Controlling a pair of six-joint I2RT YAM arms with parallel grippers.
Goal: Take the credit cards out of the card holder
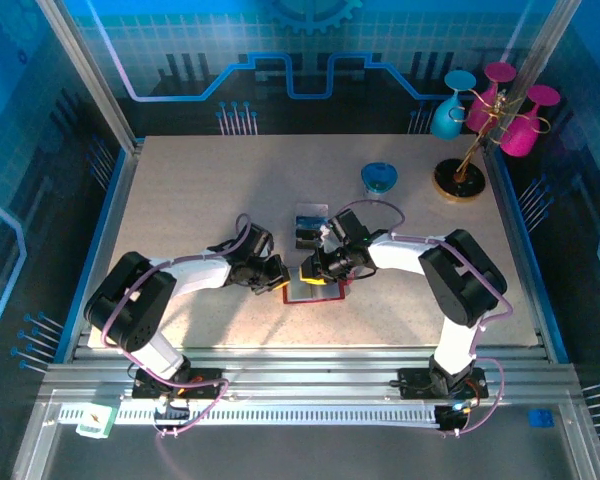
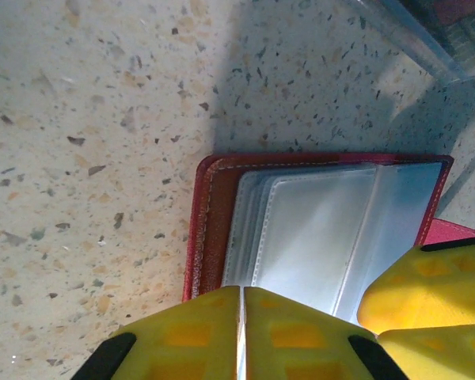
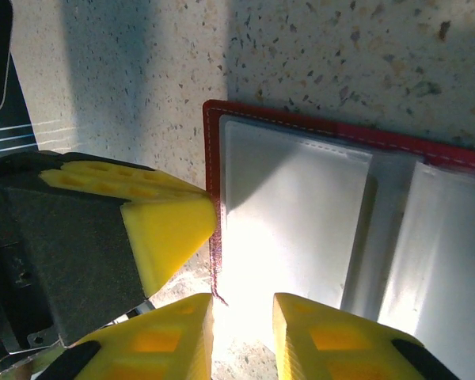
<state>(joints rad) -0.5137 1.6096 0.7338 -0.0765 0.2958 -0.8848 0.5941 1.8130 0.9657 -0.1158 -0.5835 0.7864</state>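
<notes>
A: Left gripper (image 2: 241, 332)?
B: Pads pressed together, hairline seam, at the left edge of the open red card holder (image 2: 210, 229), mid-way across the table (image 1: 180, 200).
A: Right gripper (image 3: 243, 336)?
B: Fingers narrowly apart over the holder's corner — nothing visibly pinched. Beyond it — a clear plastic box with dark contents.

Overhead view's blue-tinted and dimmish; wrist views are sharp, hard shadows on the bench (image 1: 200, 190), blown-out glare on the card holder (image 3: 297, 206).
</notes>
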